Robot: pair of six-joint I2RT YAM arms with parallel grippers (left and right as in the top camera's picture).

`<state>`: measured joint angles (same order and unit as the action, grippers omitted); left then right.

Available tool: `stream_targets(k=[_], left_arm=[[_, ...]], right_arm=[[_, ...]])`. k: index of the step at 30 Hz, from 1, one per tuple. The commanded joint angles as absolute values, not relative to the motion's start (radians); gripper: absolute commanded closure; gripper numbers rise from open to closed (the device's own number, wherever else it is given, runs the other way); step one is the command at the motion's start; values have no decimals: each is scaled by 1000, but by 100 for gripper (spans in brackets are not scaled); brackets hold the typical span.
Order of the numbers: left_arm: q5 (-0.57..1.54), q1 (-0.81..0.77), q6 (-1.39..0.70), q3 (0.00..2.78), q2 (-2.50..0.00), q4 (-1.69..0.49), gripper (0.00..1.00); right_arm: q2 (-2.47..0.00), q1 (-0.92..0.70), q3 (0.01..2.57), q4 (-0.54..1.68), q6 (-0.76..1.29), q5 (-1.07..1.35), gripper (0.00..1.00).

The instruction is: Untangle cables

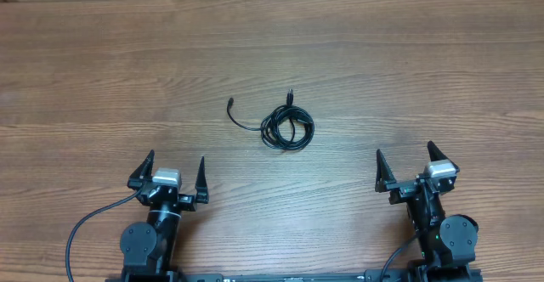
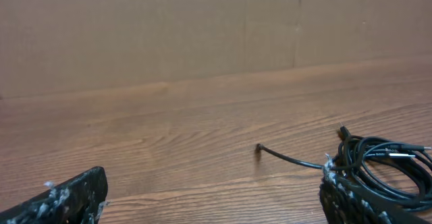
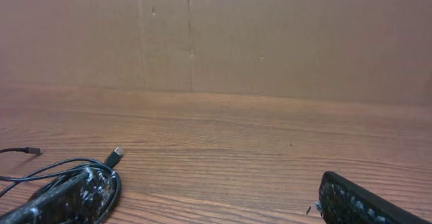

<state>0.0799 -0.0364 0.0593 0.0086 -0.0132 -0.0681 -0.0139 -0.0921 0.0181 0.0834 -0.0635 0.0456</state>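
Note:
The cables (image 1: 287,127) lie as a small black coil in the middle of the wooden table, with one plug end pointing up and one loose strand trailing left to a small plug (image 1: 230,104). The coil shows at the right edge of the left wrist view (image 2: 385,166) and at the lower left of the right wrist view (image 3: 61,177). My left gripper (image 1: 175,176) is open and empty near the front left, well short of the coil. My right gripper (image 1: 406,165) is open and empty near the front right, also apart from it.
The wooden table (image 1: 272,53) stretches to a brown cardboard wall (image 2: 202,28) at the back. A thick black arm cable (image 1: 85,227) loops at the front left beside the left arm base.

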Motion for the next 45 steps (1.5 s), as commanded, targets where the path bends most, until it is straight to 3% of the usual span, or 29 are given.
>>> stream_targets(k=[1,10,14,18,25,40,45], left_arm=[[95,-26,67,5,-6,-70,0],[95,-26,57,5,-6,-56,0],[99,-26,-87,12,-6,-52,0],[104,-26,-128,45,-6,-112,0],[75,-26,-118,169,-51,-251,0],[79,-27,-75,619,-626,-573,0],[87,-27,-75,915,-875,-861,0]], right_arm=[[-5,-91,8,81,-68,46,0],[-6,-91,8,78,-68,74,0],[-7,-91,8,44,-37,73,0],[-7,-91,22,38,88,73,0],[-62,-91,94,147,101,16,0],[-517,-91,456,402,101,40,0],[-688,-91,594,464,101,112,0]])
